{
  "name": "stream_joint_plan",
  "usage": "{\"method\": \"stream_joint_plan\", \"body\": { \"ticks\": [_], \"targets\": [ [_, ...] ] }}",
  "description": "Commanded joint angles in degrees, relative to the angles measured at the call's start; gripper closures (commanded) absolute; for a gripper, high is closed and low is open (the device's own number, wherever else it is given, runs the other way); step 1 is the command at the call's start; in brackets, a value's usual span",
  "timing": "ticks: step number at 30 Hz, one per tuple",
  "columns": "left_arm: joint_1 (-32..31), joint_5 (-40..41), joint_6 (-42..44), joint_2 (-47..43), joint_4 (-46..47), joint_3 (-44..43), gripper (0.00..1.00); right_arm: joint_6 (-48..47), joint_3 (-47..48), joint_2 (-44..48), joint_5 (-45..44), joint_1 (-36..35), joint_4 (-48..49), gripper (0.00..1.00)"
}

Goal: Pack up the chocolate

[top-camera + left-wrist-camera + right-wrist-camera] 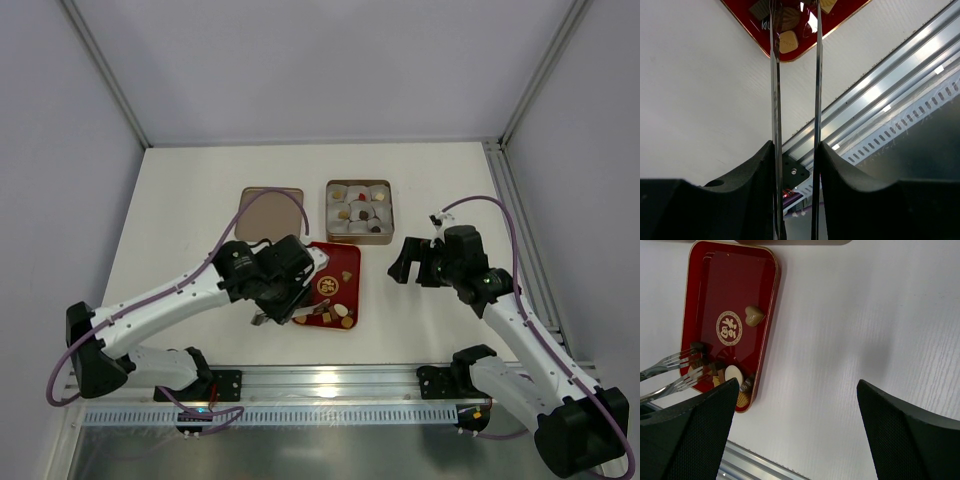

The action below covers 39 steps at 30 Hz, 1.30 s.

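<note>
The left gripper [796,150] is closed on the handles of a pair of tongs [775,75], whose tips reach into the red tray [335,255] near the middle of the table's near edge. Most of the chocolate [733,374] lies at the tray's near end, with more in the tin [328,212] just beyond. Right of the tray, the right gripper [797,385] hangs wide open and empty

red tray [735,285] on white table [200,200], near open tin [329,215] and lid [272,214]

A robotics lab cell: white table [180,200] boxed by plain grey panels [320,60], with an aluminium mounting rail [330,378]
</note>
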<state>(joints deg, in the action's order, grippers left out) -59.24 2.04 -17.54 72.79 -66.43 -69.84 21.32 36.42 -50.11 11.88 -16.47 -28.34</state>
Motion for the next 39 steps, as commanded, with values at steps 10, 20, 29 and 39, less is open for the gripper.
{"method": "stream_joint_plan", "body": {
  "ticks": [10, 20, 29, 39],
  "targets": [
    [-0.7, 0.7, 0.7, 1.0, 1.9, -1.7, 0.61, -0.4, -0.1, 1.6, -0.4, -0.2, 1.4, 0.00],
    [-0.8, 0.7, 1.2, 2.2, 2.4, -1.6, 0.64, -0.7, -0.3, 1.5, -0.4, -0.2, 1.5, 0.00],
    [-0.8, 0.2, 1.3, 2.9, 2.8, -1.5, 0.64, -0.6, -0.5, 1.5, -0.4, -0.2, 1.6, 0.00],
    [-0.9, 0.4, 1.0, 4.0, 3.1, -1.3, 0.64, -0.7, -0.5, 1.4, -0.1, -0.3, 1.9, 0.00]
  ]
}}
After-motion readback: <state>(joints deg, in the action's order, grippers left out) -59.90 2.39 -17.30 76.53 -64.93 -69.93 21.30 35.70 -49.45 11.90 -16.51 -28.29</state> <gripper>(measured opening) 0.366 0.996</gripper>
